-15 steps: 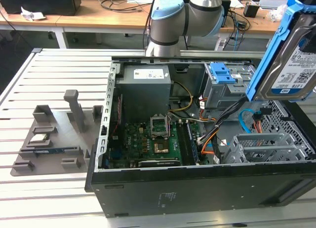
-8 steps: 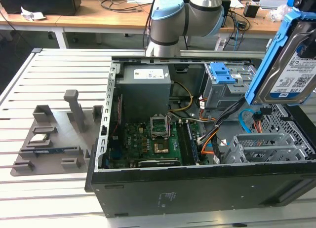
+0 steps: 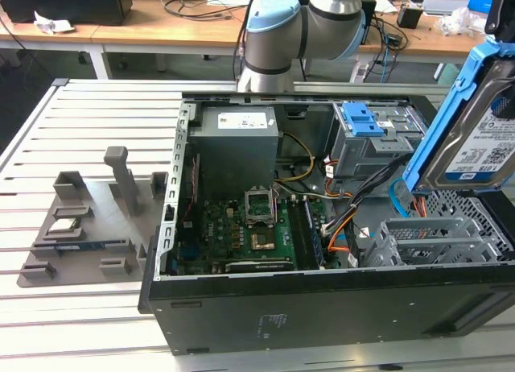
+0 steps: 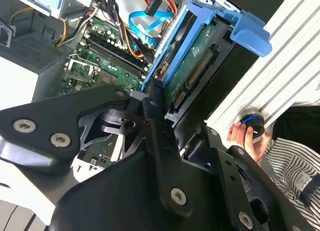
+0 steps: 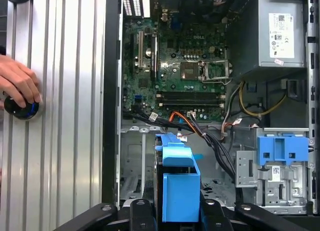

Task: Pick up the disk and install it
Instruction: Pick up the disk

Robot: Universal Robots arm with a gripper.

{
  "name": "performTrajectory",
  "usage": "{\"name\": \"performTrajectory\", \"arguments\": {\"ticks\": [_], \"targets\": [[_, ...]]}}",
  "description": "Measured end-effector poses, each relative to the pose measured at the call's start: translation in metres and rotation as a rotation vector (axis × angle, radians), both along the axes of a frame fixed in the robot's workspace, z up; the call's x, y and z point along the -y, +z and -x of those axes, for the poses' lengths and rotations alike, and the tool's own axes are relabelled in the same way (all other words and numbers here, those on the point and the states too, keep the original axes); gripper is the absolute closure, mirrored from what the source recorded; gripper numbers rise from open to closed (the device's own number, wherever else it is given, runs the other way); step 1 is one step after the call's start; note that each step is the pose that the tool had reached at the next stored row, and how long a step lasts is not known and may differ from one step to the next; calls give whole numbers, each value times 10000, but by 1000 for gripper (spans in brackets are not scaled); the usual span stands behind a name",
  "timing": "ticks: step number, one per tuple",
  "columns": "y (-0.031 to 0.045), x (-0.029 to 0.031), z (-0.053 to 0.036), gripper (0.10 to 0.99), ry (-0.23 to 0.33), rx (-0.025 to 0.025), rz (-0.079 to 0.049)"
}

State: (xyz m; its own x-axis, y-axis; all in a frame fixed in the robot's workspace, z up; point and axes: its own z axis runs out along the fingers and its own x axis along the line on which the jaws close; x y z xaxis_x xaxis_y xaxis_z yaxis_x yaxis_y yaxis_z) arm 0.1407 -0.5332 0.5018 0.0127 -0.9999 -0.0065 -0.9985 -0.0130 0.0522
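Black gripper [image 5: 172, 208] is gripping the blue-framed disk [image 3: 471, 138] by its sides, narrowly closed around it. Slatted table [image 3: 88, 122] is carrying an open computer case [image 3: 322, 316]; the disk is hanging tilted over its drive bays. Person's hand [image 5: 17, 83] is touching a round knob [image 5: 22, 110].

A silver rectangular disk in a bright blue plastic carrier [image 3: 479, 150] hangs tilted above the open black metal computer case [image 3: 322, 307], at the exterior view's right. At the exterior view's left, a grey plastic fixture tray [image 3: 80, 264] lies on the ribbed aluminium table [image 3: 64, 324].
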Motion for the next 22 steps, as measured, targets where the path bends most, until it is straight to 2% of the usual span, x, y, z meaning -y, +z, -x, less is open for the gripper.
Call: {"name": "performTrajectory", "arguments": {"ticks": [4,13,22], "targets": [[-115,40,0,722,0,0,2],[-215,99,0,722,0,0,2],[-275,124,0,722,0,0,2]]}}
